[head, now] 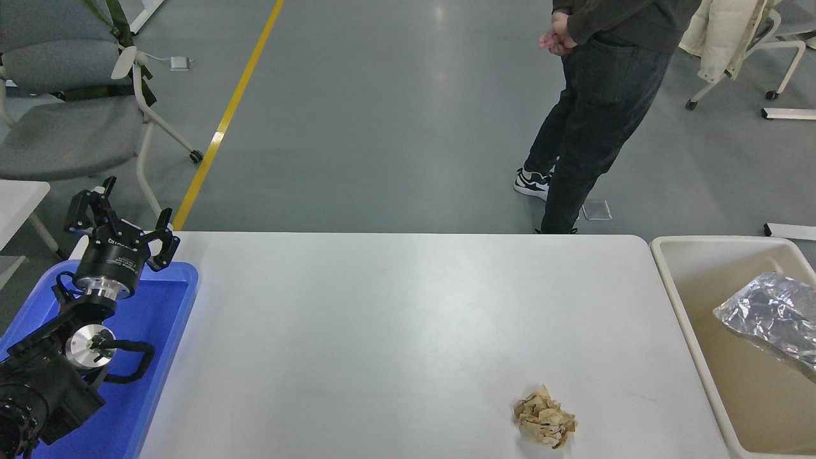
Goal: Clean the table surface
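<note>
Left gripper (121, 220): black, jaws spread wide, nothing between them. It hangs over the far end of a blue plastic tray (167, 331), glossy, with rounded rim. White lettering on the gripper's round body, too small to read. Below it, a silver metal disc at the wrist joint and a looped black cable. Right gripper not in view.

Table surface (395, 319): smooth matte white, rounded corners, fills the middle between tray and bin. Near its front right lies a crumpled tan paper wad (544, 425), rough and creased.

Beige bin (685, 319) at right, smooth walls; inside, crinkled shiny silver foil (768, 313).

A person (599, 108) in dark trousers stands at the far side.
</note>
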